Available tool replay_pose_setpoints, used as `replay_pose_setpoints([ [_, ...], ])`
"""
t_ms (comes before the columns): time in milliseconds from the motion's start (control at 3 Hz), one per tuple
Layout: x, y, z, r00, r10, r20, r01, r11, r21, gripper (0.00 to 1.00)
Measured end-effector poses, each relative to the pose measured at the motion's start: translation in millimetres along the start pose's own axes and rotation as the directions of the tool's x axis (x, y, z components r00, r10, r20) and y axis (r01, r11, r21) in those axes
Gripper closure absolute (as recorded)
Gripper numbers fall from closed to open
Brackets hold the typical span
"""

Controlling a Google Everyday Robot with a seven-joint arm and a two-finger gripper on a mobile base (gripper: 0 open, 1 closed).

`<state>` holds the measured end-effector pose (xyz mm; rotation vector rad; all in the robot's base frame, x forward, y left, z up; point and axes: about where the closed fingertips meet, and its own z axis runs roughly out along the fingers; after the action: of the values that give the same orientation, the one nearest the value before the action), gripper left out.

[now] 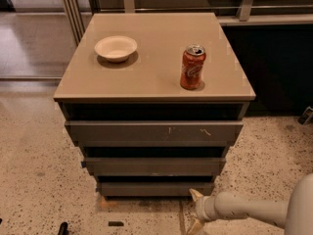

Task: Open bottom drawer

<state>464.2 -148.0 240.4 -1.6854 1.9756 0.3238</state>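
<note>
Speckled floor (34,180) | bottom drawer (156,188) plain dark-grey strip | jaws spread, beside its right corner

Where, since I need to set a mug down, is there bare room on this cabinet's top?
Bare on the cabinet top: the front-left corner, the strip between bowl and cola can, the back edge behind both. Crowded low, where the open gripper hangs by the bottom drawer, at its right end.
</note>
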Motion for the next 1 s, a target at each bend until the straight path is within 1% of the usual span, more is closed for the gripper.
replay_pose_setpoints([
  [333, -1, -13, 11, 0.999, -0.007, 0.032, 0.006, 0.9999, 0.014, 0.0],
  [667, -4, -27, 26, 0.998, -0.013, 0.055, 0.012, 0.9998, 0.013, 0.0],
  [1000, -8, -40, 39, 0.998, -0.02, 0.058, 0.02, 0.9998, 0.007, 0.0],
])
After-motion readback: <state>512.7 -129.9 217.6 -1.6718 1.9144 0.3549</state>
